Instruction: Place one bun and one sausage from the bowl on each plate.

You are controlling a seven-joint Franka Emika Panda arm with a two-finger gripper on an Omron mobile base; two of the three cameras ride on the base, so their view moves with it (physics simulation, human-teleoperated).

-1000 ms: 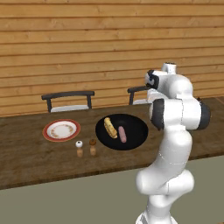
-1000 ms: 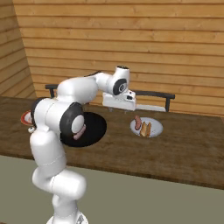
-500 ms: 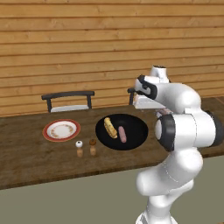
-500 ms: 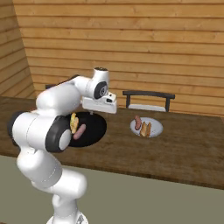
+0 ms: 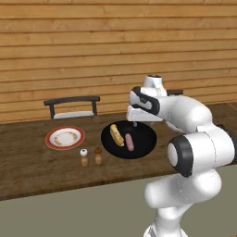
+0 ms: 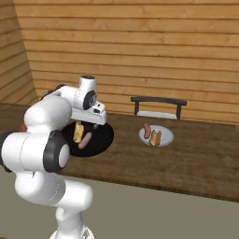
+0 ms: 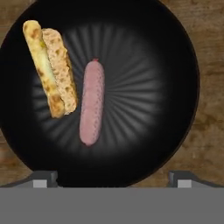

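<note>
Swung left since a second ago, the arm's two-finger gripper (image 5: 134,124) now hangs over the wide matte black bowl (image 5: 144,145), jaws spread wide with nothing held. Count: one split bun (image 7: 49,68) and one pink sausage (image 7: 91,103) side by side in the bowl; two plates, the empty red-rimmed plate (image 5: 65,137) left of it and another plate (image 6: 156,136) carrying a bun and sausage. Two small shakers (image 5: 90,156) stand on the wooden surface (image 5: 41,166) near the bowl, two dark chairs (image 5: 72,107) behind; no writing readable.

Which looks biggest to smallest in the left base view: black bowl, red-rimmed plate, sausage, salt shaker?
1. Black bowl
2. Red-rimmed plate
3. Sausage and salt shaker: too alike in apparent size to rank.
</note>
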